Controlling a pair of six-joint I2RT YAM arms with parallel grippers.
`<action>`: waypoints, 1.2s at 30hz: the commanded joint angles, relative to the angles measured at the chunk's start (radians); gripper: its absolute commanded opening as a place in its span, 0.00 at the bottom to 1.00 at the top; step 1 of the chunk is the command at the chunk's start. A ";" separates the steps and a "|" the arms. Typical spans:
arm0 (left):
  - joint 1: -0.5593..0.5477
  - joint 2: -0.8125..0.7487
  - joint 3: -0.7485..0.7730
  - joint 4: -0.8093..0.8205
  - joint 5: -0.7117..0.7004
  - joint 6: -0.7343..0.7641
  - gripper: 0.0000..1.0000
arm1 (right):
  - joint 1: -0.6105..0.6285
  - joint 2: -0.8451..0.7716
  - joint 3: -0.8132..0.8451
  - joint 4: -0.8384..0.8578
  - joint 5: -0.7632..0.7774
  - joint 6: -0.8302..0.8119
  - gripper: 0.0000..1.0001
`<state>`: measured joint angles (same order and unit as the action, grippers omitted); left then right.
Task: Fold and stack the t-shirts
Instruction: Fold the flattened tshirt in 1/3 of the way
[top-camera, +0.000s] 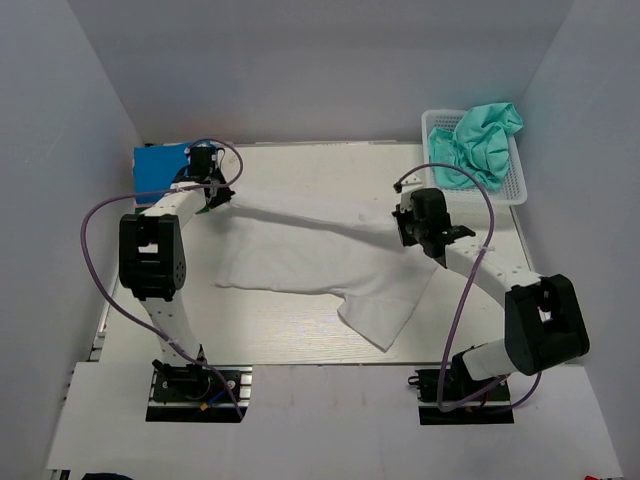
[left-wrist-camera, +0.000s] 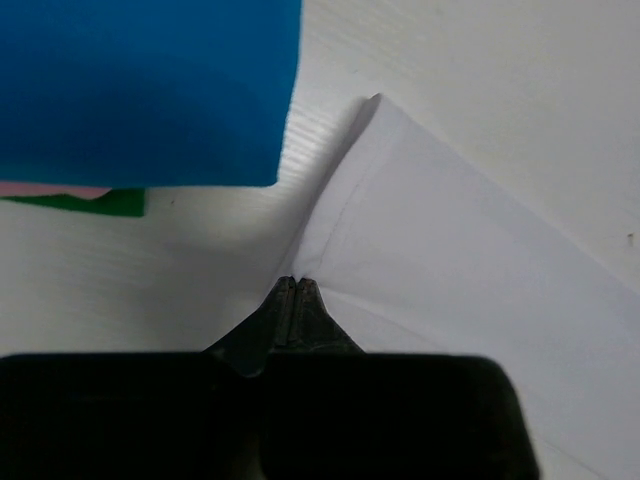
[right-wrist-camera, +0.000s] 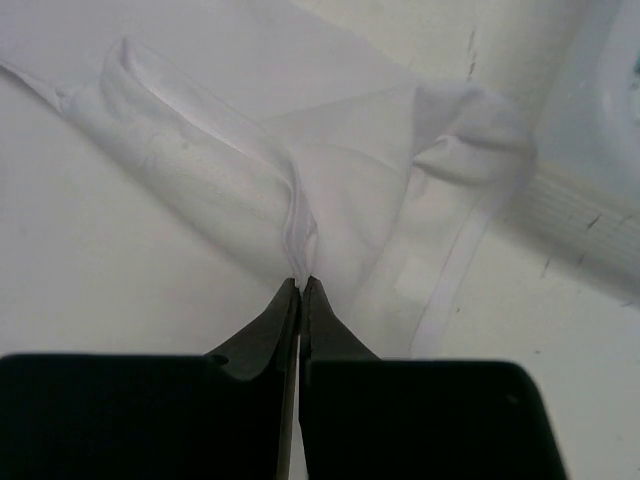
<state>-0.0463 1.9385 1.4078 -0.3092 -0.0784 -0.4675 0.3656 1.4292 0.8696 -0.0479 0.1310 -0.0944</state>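
A folded blue t-shirt is noted far left. The left gripper is clenched on the white t-shirt, which is stretched mid-table and not yet folded. The right gripper is likewise clamped on it. A teal-green t-shirt lies in the basket, judged outstanding.

White t-shirt: thin matt cloth, smooth, stitched hems. Teal-green t-shirt: matt cloth, creased. Blue t-shirt: smooth matt cloth. Mesh basket: white plastic. Bench: pale, matt, finely ribbed.
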 joint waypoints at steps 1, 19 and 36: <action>0.016 -0.072 -0.017 -0.056 -0.026 0.006 0.00 | 0.030 -0.038 -0.044 -0.024 0.002 0.077 0.00; 0.022 -0.102 0.158 -0.268 0.081 -0.040 1.00 | 0.079 -0.003 0.138 -0.067 -0.136 0.252 0.89; 0.003 0.097 0.221 -0.231 0.338 -0.002 1.00 | 0.058 0.438 0.465 -0.423 0.045 0.357 0.83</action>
<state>-0.0399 2.0613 1.6333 -0.5407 0.2371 -0.4927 0.4324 1.8786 1.3693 -0.4362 0.1303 0.2550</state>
